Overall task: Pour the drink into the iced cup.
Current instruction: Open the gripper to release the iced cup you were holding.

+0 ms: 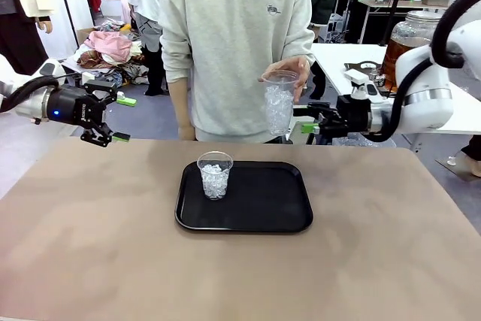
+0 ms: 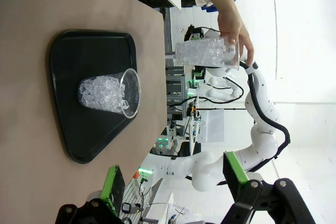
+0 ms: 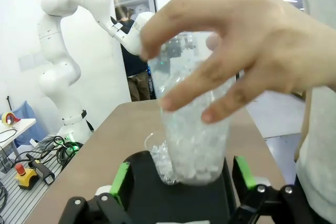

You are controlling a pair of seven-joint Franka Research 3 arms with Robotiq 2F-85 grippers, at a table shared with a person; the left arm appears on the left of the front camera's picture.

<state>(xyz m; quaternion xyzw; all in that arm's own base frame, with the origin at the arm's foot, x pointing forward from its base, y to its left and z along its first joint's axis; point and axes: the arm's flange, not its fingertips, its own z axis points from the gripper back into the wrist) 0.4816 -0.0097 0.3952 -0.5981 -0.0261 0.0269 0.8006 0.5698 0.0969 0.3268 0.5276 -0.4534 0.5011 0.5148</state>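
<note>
A person's hand (image 1: 291, 70) holds a tall clear iced cup (image 1: 279, 104) in the air beyond the table's far edge. My right gripper (image 1: 308, 122) is open just right of it. In the right wrist view this cup (image 3: 195, 129) stands between my open right gripper's (image 3: 181, 182) green pads with gaps on both sides, the hand (image 3: 236, 51) wrapped around its top. A shorter iced cup (image 1: 215, 176) stands upright on the black tray (image 1: 263, 201). The amber drink (image 1: 398, 50) fills a glass jar behind my right arm. My left gripper (image 1: 122, 119) hangs open and empty over the far left edge.
The brown table (image 1: 90, 246) has free room around the tray. A white side table (image 1: 338, 58) with the jar stands at the back right. In the left wrist view the short cup (image 2: 107, 94) sits on the tray (image 2: 89, 51), beyond my left gripper (image 2: 173, 179).
</note>
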